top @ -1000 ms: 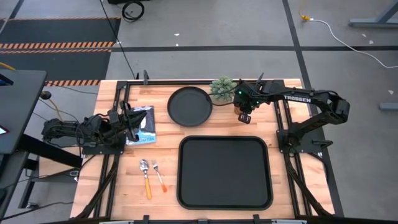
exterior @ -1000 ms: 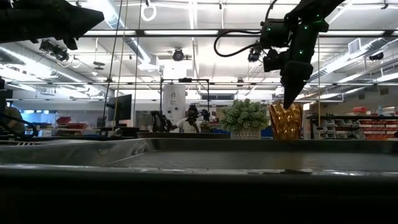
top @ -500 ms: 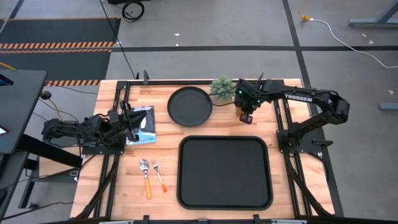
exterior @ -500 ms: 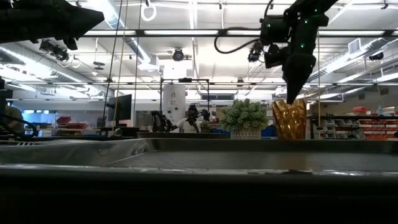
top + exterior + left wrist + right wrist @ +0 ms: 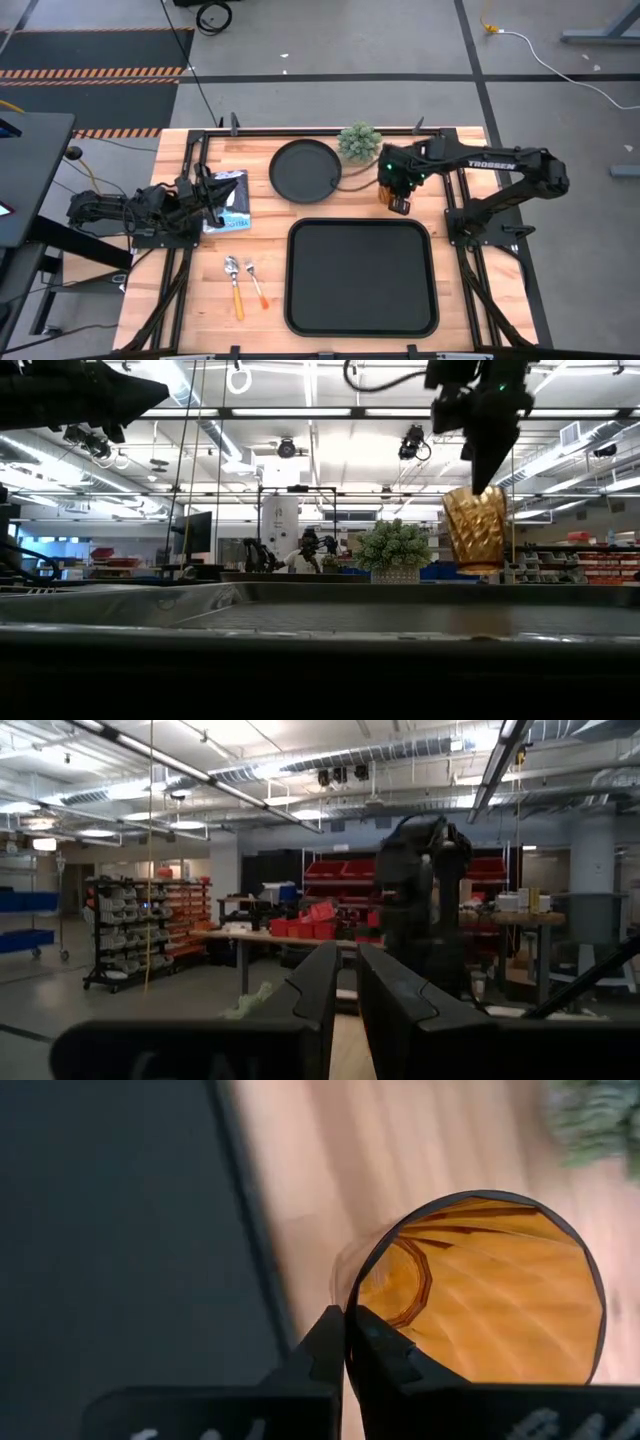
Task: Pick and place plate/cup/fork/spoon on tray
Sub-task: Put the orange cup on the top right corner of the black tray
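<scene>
My right gripper (image 5: 396, 196) is shut on the amber cup (image 5: 474, 528), which hangs above the table near the tray's far right corner; the cup also shows in the right wrist view (image 5: 480, 1290). The black tray (image 5: 361, 277) lies at the near middle. The round black plate (image 5: 305, 170) lies beyond it. The spoon (image 5: 234, 282) and fork (image 5: 254, 282) lie flat left of the tray. My left gripper (image 5: 222, 199) rests at the table's left, fingers nearly closed and empty (image 5: 341, 982). My right gripper pinches the cup's rim (image 5: 352, 1302), one finger inside the cup and one outside. The fingers come from above, pointing down. The cup hangs upright below them, lifted clear of the table.
A small potted plant (image 5: 359, 142) stands at the far edge, between plate and cup. A blue-and-white packet (image 5: 234, 203) lies by my left gripper. Bare wood lies right of the tray.
My right gripper has lifted the cup off the table and carried it a little toward the near edge, toward the tray's far right corner. The cup stays upright.
</scene>
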Tool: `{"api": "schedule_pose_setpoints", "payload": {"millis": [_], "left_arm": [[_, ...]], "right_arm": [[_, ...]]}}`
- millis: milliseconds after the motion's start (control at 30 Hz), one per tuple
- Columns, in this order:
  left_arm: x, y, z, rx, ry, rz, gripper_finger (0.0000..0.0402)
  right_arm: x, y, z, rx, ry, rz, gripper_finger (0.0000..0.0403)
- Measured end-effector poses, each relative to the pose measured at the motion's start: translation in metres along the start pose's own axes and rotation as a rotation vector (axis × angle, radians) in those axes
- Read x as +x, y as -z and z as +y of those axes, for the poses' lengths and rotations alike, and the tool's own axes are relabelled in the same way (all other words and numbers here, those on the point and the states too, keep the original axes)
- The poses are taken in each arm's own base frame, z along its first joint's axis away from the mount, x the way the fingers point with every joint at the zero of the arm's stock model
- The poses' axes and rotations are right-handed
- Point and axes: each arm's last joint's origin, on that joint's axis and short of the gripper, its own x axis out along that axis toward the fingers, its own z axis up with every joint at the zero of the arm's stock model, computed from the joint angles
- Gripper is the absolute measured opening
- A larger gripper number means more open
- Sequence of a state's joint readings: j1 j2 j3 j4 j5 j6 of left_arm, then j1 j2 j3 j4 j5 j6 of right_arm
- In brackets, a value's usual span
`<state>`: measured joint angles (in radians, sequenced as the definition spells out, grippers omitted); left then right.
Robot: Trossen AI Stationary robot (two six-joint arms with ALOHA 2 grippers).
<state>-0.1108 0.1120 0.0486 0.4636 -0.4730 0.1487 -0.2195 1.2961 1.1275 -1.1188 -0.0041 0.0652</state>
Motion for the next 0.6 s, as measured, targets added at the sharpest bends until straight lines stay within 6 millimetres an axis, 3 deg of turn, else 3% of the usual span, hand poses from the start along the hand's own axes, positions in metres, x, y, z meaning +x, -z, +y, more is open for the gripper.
{"api": "schedule_pose_setpoints", "payload": {"millis": [300,600], "left_arm": [[0.0,0.001,0.0,-0.011,-0.004,0.008,0.0052],[0.0,0.001,0.0,-0.032,-0.005,0.007,0.0052]], "right_arm": [[-0.021,0.018,0.042,0.028,-0.063,-0.056,0.0014],[-0.014,0.03,0.083,0.05,-0.068,0.011,0.0014]]}}
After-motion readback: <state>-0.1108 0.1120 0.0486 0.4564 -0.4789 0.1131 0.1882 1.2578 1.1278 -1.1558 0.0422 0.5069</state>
